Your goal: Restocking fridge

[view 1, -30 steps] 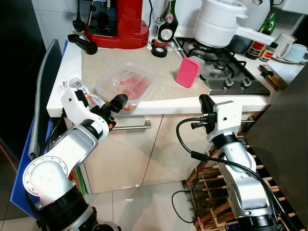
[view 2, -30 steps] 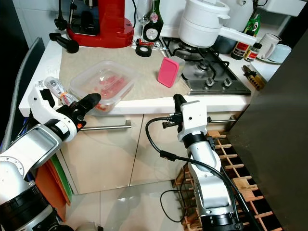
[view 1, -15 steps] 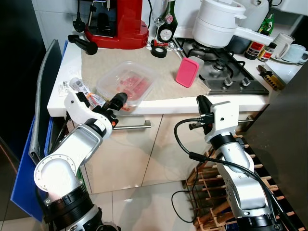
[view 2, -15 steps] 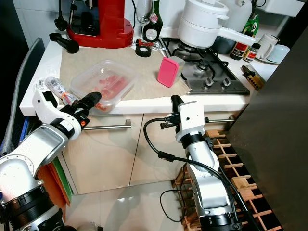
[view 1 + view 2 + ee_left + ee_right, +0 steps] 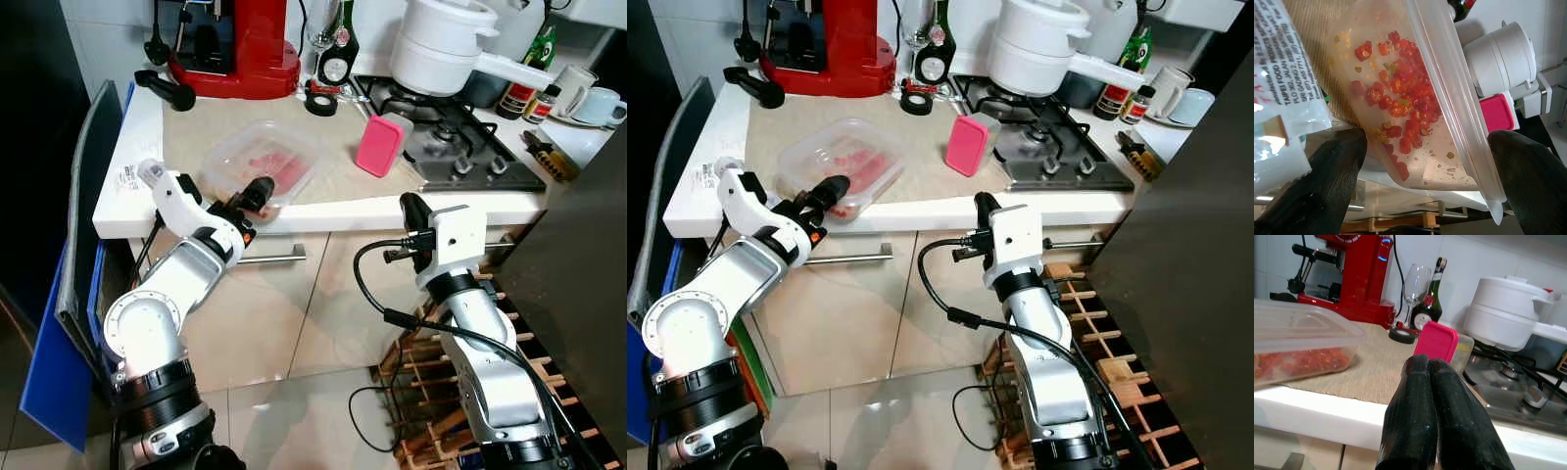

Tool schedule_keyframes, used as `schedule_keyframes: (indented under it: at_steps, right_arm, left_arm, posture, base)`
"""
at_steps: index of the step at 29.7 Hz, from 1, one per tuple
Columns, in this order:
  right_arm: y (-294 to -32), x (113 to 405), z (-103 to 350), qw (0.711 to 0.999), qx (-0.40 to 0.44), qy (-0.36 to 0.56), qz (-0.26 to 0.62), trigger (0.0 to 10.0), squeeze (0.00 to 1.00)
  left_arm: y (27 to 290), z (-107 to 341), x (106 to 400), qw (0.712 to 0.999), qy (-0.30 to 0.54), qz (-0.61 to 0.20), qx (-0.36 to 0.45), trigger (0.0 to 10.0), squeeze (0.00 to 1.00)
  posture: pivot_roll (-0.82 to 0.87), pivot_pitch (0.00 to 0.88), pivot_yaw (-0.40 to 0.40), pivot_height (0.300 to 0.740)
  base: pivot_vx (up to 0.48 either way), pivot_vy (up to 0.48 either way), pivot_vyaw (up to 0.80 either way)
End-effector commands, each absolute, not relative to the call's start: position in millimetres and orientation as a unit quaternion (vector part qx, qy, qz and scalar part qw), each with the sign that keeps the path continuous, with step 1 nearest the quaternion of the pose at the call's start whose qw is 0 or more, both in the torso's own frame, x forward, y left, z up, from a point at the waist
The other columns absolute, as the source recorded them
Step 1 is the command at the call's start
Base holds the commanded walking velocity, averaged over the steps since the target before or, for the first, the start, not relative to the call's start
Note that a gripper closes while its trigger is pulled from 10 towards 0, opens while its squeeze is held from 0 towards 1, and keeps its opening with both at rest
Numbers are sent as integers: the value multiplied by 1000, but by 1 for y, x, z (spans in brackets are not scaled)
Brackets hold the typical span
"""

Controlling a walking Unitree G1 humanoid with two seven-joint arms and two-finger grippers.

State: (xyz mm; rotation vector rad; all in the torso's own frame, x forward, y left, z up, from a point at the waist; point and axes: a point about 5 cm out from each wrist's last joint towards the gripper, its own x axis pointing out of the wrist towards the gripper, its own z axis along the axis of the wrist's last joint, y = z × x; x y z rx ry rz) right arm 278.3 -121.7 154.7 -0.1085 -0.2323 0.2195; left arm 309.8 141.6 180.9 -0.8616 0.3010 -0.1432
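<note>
A clear plastic container (image 5: 276, 157) holding chopped red food (image 5: 1400, 105) sits on the beige mat near the counter's front edge. My left gripper (image 5: 257, 193) is at the container's near side. In the left wrist view its fingers (image 5: 1334, 169) stand wide open, with the container's end between them. My right gripper (image 5: 409, 206) is held shut just above the counter edge, in front of the hob, with nothing in it. Its closed fingertips (image 5: 1420, 364) point towards a pink-lidded box (image 5: 1436, 341) on the counter.
A white printed packet (image 5: 1278, 98) lies beside the container. A red coffee machine (image 5: 235, 44), a wine glass, a bottle and a white pot (image 5: 446, 49) on the hob (image 5: 470, 157) line the back. A blue board (image 5: 54, 333) leans at left, a wooden rack (image 5: 431, 377) at lower right.
My left arm has reached forward, bringing its open fingers up to the container's near edge. The right arm has barely moved. The camera has shifted slightly.
</note>
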Motion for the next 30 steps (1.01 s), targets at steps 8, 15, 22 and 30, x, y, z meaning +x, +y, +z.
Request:
schedule_keyframes:
  at_steps: [8, 15, 22, 30]
  right_arm:
    - [-127, 277, 155, 987, -58, -111, 100, 10000, 0]
    - [-128, 277, 155, 987, -58, -108, 101, 10000, 0]
    - [-127, 278, 155, 987, -59, -108, 103, 10000, 0]
    - [-127, 279, 155, 987, -61, -106, 106, 10000, 0]
  left_arm:
    - [141, 183, 321, 899, 116, -70, -417, 0, 0]
    - [139, 192, 320, 894, 73, -91, -433, 0, 0]
    - [140, 198, 321, 891, 55, -96, -440, 0, 0]
    - [142, 199, 320, 898, 48, -95, -427, 0, 0]
  posture:
    - [96, 0, -114, 740]
    - [97, 0, -116, 740]
    - [101, 0, -121, 740]
    - [101, 0, -124, 740]
  base:
    - [0, 0, 0]
    - [0, 0, 0]
    - [0, 0, 0]
    - [0, 0, 0]
